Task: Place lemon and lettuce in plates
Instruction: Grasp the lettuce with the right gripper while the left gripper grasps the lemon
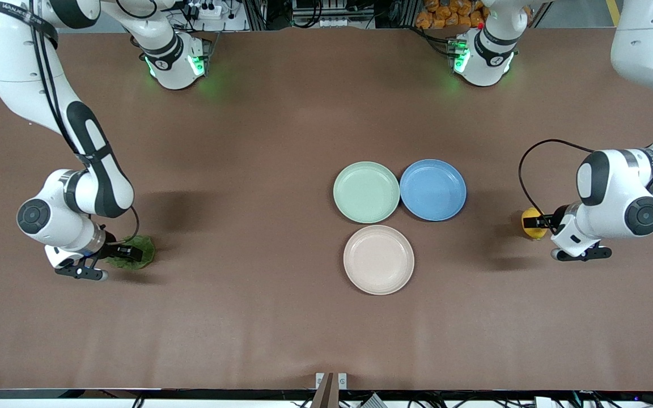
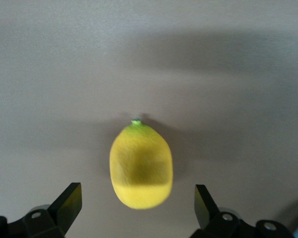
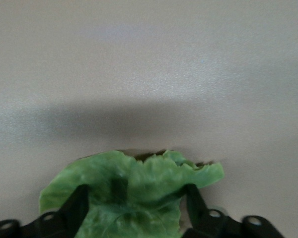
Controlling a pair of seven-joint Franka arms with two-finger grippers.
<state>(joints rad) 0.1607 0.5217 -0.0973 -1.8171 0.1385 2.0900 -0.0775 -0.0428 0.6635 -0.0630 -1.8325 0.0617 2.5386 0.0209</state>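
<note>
On your brown table (image 1: 258,141), both arms bend low near opposite ends: right gripper (image 1: 128,253) straddles the lettuce (image 1: 136,249), left gripper (image 1: 539,222) spread above the lemon (image 1: 530,223).

We see a blue plate (image 1: 433,190) resting on the brown table (image 1: 247,317). It lies toward the left arm's end, well clear of the table's edges.
</note>
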